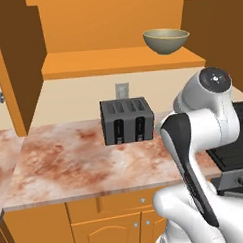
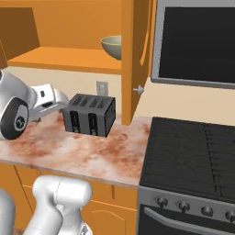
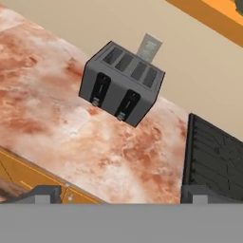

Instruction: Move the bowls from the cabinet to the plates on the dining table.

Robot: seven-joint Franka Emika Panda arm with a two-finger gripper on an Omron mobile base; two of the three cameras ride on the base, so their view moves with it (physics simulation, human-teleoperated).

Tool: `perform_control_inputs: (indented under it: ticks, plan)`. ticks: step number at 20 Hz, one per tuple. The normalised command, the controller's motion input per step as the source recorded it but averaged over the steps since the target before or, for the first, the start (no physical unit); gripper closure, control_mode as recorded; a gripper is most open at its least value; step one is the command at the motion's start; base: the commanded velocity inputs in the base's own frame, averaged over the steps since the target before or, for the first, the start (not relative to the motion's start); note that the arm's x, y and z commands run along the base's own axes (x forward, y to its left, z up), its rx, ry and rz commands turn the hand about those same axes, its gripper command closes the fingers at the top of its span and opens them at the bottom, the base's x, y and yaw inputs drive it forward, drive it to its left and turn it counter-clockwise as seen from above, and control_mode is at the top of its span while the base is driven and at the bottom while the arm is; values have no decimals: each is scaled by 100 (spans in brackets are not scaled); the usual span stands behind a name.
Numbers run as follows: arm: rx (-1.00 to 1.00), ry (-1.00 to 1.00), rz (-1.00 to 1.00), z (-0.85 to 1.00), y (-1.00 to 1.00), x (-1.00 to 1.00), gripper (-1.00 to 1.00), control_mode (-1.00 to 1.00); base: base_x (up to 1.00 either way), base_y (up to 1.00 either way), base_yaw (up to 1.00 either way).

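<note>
The gripper (image 3: 121,194) hangs wide open and empty over the tabletop (image 1: 70,161) near the toaster (image 1: 126,121), while a bowl (image 1: 166,40) sits on the cabinet (image 1: 116,61) shelf above.

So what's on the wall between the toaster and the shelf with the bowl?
In the left base view, a small grey wall outlet sits just above the toaster. Above it the wall is bare up to the shelf holding the bowl.
</note>
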Motion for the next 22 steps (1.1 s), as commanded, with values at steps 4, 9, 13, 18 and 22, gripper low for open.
perform_control_inputs:
  ticks: [4,9,13,18,22]
  plan:
    - [-10,-4,-2,32,-38,0,-100,-100,0,0,0]
    - [-6,-3,-3,44,-34,0,-100,-100,0,0,0]
    - [-9,-3,0,34,-9,0,-100,-100,0,0,0]
    - [-13,-2,0,24,0,0,-100,-100,0,0,0]
    - [-18,-2,0,18,0,0,-100,-100,0,0,0]
